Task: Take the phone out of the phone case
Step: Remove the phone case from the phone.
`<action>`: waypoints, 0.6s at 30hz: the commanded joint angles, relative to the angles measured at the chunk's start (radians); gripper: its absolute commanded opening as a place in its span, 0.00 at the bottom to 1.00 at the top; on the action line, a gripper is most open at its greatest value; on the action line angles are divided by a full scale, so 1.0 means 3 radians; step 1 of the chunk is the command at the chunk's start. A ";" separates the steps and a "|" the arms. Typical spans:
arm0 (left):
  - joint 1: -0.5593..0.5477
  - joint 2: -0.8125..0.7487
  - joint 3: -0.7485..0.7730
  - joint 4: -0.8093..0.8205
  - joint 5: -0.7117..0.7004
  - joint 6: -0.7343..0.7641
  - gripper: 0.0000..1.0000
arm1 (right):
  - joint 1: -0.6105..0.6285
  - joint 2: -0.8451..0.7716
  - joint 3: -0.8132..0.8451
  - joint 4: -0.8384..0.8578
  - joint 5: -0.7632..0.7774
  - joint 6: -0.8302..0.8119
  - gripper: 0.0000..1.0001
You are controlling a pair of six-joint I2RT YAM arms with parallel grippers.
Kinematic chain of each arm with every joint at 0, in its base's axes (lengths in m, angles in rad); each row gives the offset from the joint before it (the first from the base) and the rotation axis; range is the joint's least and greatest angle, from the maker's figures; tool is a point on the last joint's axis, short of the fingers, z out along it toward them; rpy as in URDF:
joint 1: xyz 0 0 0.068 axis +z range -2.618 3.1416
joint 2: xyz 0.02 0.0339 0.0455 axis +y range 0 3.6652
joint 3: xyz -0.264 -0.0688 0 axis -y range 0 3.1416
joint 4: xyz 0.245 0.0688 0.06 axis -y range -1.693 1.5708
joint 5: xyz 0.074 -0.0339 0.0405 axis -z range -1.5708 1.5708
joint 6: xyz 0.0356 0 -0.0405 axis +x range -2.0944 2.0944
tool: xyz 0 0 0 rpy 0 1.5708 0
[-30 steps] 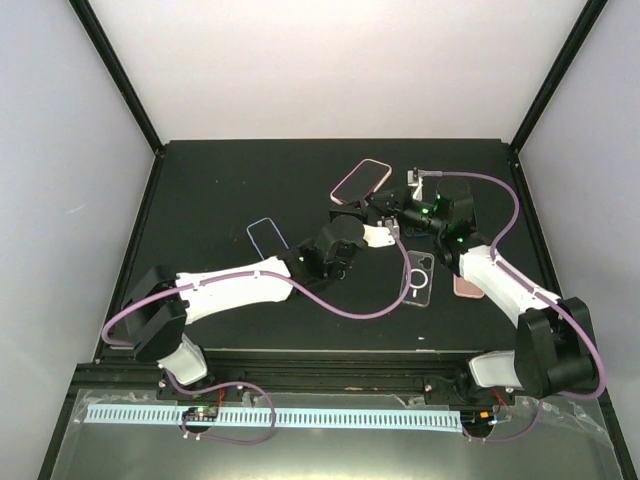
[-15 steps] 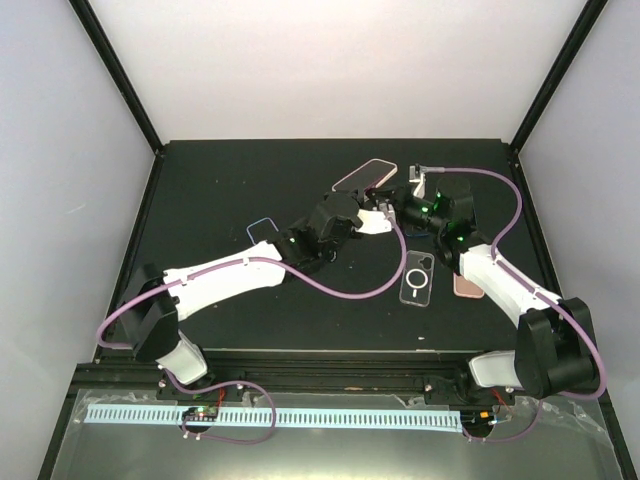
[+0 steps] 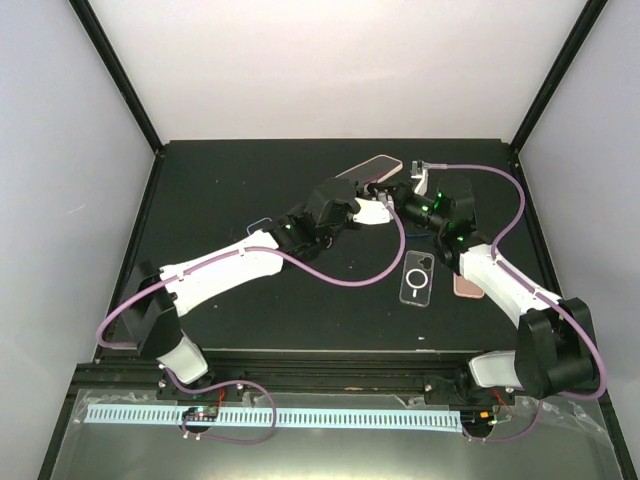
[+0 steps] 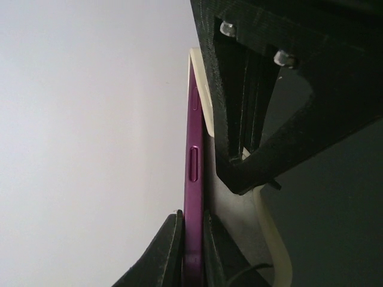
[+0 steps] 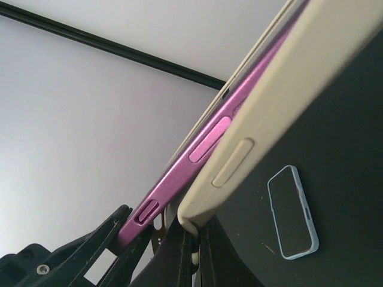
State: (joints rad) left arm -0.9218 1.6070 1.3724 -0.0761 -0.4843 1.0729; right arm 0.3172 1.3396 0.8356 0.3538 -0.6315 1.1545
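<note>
Two claws meet far centre: left claw clamps the one purple phone, right claw clamps its cream case. Three others lie on the bench: clear case, pink case, blue-rimmed case.

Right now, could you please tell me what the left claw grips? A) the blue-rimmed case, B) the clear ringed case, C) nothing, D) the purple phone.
D: the left wrist view shows the left claw shut on the purple phone, beside its cream case.
</note>
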 commanded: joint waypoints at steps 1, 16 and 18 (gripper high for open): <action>0.0366 -0.0095 0.0450 0.0642 -0.0713 0.0133 0.02 | 0.0038 -0.0043 -0.0127 -0.0620 -0.0212 -0.0426 0.01; 0.0443 -0.0109 0.0565 0.0651 -0.0674 0.0172 0.02 | 0.0043 -0.0022 -0.0179 -0.0939 -0.0034 -0.0732 0.01; 0.0449 -0.0126 0.0566 0.0638 -0.0664 0.0169 0.02 | 0.0042 -0.0013 -0.0188 -0.0935 -0.0028 -0.0758 0.01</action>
State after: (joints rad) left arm -0.8989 1.6184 1.3952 -0.1146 -0.4374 1.0924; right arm 0.3229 1.3361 0.8375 0.3073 -0.6029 1.0348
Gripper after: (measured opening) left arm 0.091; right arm 0.036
